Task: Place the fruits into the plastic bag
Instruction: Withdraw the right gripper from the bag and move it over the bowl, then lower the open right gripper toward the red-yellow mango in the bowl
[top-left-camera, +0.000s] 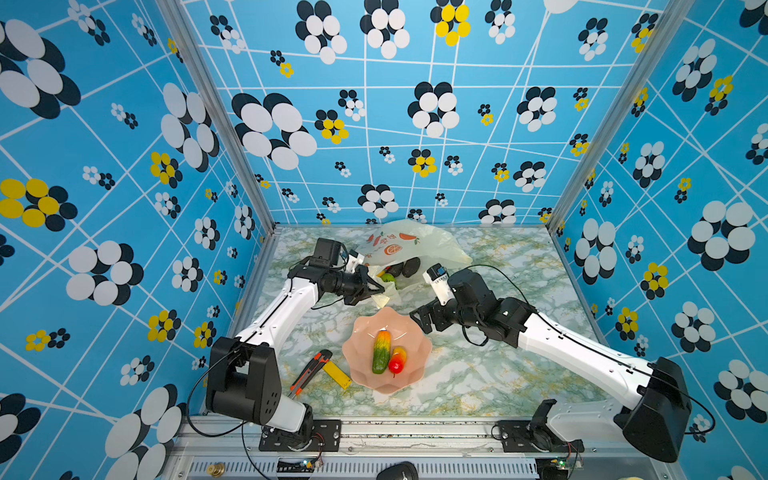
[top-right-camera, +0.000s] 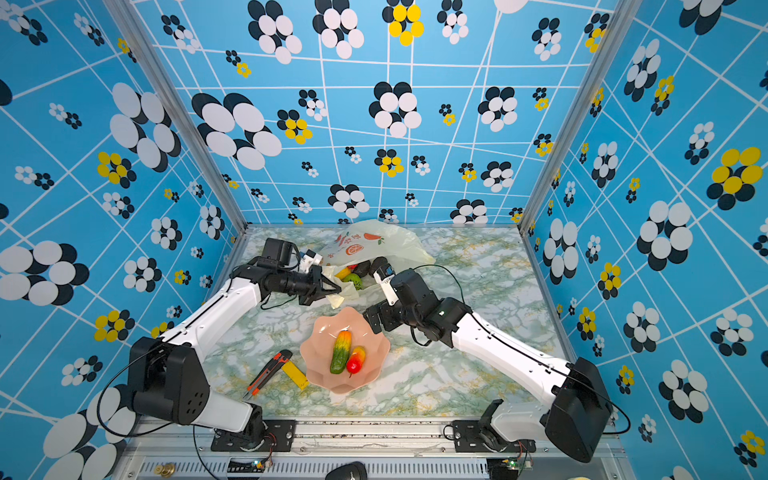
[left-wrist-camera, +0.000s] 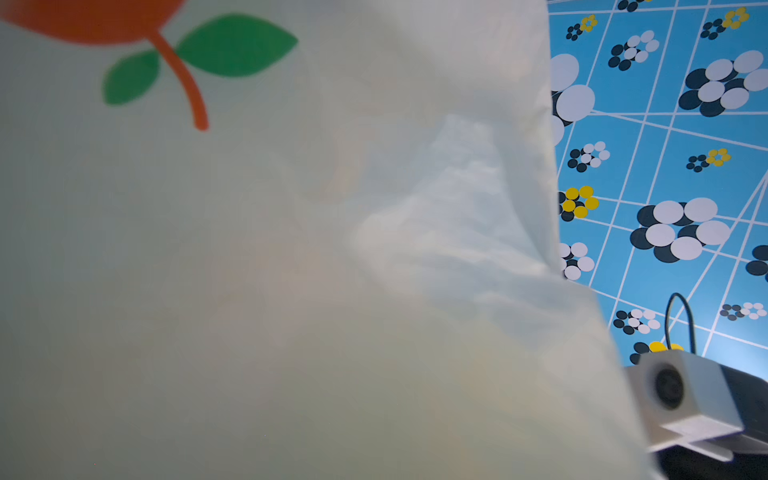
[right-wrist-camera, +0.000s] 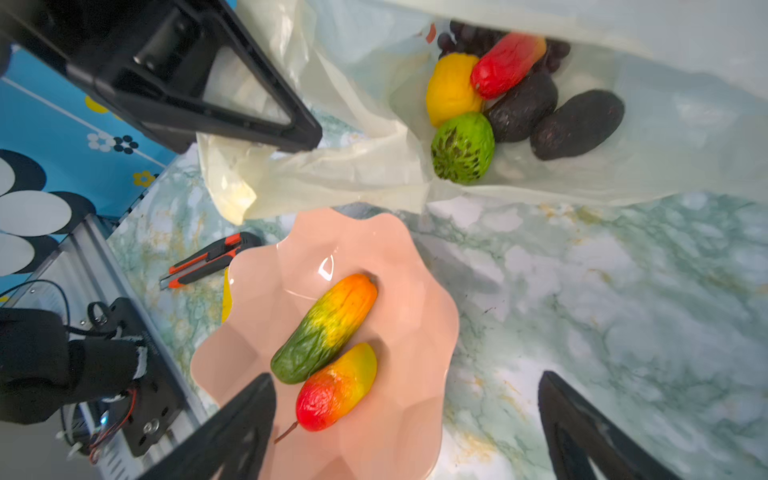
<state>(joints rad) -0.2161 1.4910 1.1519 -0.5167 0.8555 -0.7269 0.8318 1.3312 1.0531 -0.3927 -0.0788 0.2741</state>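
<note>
We take the pink bowl (top-left-camera: 365, 332) on the marbled bench (top-left-camera: 478, 374) as our landmark. Two fruits lie inside it, touching side by side: the green-orange piece (right-wrist-camera: 326, 328) and the red-yellow mango (right-wrist-camera: 336, 386). Just beyond the bowl, toward the back wall, lies the plastic bag (top-left-camera: 432, 245), its mouth facing the bowl. In the mouth we see the yellow lumpy fruit (right-wrist-camera: 449, 89), the green round fruit (right-wrist-camera: 463, 147), two black bumpy ovals (right-wrist-camera: 577, 124), the orange-red piece (right-wrist-camera: 505, 64) and, behind them, the dark grape bunch (right-wrist-camera: 469, 37). The bag carries printed orange slices and red fruit with green leaves. The small marks among these pictures are too fine for us to read. The left end effector (top-left-camera: 380, 288) sits behind the bowl on its left, jaws together and pinching the bag's near edge. The film fills most of the left wrist view. The right end effector (right-wrist-camera: 405, 376) stands over the bowl's right rim with its jaws wide apart, holding nothing. Left of the bowl lie an orange-black utility knife (top-left-camera: 309, 372) and a flat yellow block (top-left-camera: 337, 374), the block just beside the rim.
</note>
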